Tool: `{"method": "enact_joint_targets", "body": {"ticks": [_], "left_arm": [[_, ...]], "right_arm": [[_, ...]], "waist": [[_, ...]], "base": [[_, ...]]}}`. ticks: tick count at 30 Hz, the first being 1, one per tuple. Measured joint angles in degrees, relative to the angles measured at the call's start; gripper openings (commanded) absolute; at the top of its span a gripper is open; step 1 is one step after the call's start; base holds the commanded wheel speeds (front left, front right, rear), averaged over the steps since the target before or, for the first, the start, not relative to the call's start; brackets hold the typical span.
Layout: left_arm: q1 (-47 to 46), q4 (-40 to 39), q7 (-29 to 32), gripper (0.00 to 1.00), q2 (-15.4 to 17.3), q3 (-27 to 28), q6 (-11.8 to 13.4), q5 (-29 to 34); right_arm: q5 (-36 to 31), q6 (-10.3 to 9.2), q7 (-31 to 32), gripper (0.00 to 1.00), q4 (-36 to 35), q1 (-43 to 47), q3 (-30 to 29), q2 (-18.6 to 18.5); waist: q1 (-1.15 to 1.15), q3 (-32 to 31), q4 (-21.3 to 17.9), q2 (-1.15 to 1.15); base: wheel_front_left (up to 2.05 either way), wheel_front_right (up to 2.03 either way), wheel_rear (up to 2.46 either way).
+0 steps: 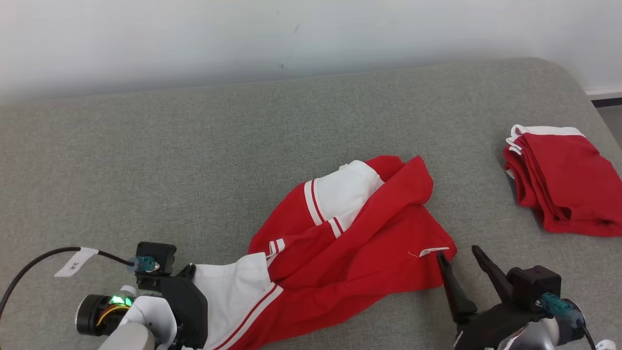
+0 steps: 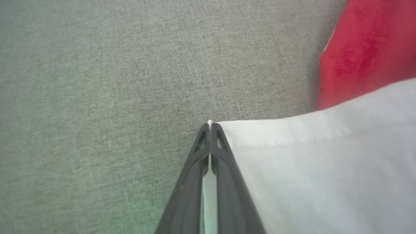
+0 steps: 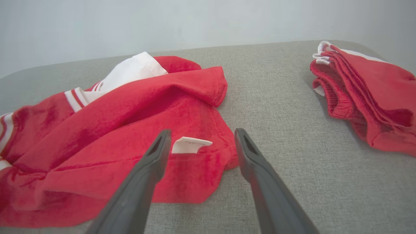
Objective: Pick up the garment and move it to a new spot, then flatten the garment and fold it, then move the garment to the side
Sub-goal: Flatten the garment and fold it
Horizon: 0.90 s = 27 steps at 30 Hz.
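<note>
1. Garment (image 1: 350, 238): red, with white panels and paired white stripes. It is spread crumpled from the centre of the head view down to the bottom edge, on a grey fabric surface (image 1: 194, 170).
2. Left gripper (image 2: 209, 125): the jaws are pressed together on a corner of the garment's white panel. A sliver of white cloth is seen between the fingers in the left wrist view. In the head view the gripper sits at the lower left, over the garment's near white end.
3. Right gripper (image 1: 458, 253): the jaws are spread wide and nothing is held. It is placed at the lower right of the head view, just beside the garment's red corner. Contact with the cloth cannot be told.
4. White label (image 3: 190, 145): sewn at the red corner and seen between the two spread fingers in the right wrist view. No writing on it can be read.
5. Cable tag (image 1: 73, 262): a white tag on the black cable at the lower left. Small dark marks are carried, not legible.
6. Folded pile (image 1: 563, 189): red cloth with white trim, laid at the right edge, well apart from the garment.
</note>
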Motion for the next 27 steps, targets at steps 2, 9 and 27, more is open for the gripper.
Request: {"method": "enact_joint_targets", "body": {"ticks": [2,9,27], "left_arm": [[-0.04,0.13,-0.34,0.0,-0.14,-0.01,0.03,-0.01],[0.12,-0.6,-1.13,0.0,-1.21,-1.05,0.71,0.48],[-0.88,-0.57,-2.6,0.0,-3.42,-2.1,0.24,-0.1]], "right_arm": [[-0.24,0.0,1.89,1.0,0.87,0.01,-1.31,0.01],[-1.99,0.0,15.17,1.0,2.05,-2.04,-8.43,-0.74],[-5.8,0.0,33.42,1.0,7.78,-13.34,-4.38,-4.11]], "waist": [[0.0,0.2,0.01,0.0],[-0.01,1.1,0.29,0.0],[-0.01,3.11,3.05,0.0]], "base": [[0.0,0.0,0.0],[0.0,0.0,0.0],[0.0,0.0,0.0]]}}
